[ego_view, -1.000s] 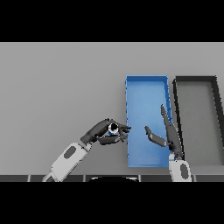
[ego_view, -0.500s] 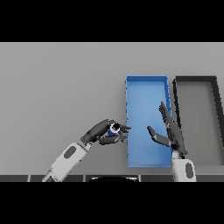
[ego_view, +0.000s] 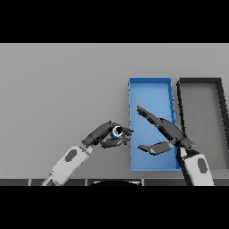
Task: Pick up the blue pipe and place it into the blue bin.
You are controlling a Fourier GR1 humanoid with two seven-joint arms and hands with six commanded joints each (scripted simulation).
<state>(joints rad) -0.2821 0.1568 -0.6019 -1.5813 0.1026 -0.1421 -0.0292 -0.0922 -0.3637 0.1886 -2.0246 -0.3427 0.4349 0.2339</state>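
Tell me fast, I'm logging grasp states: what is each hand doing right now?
Left hand: shut on the blue pipe, just left of the blue bin.
Right hand: open, fingers straight, holding nothing, over the bin.

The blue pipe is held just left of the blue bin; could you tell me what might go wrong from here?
The left hand pinches the blue pipe at its fingertips outside the blue bin, so released now it would likely land on the table. The open right hand hangs over the bin, and, moving in, could bump the left hand.
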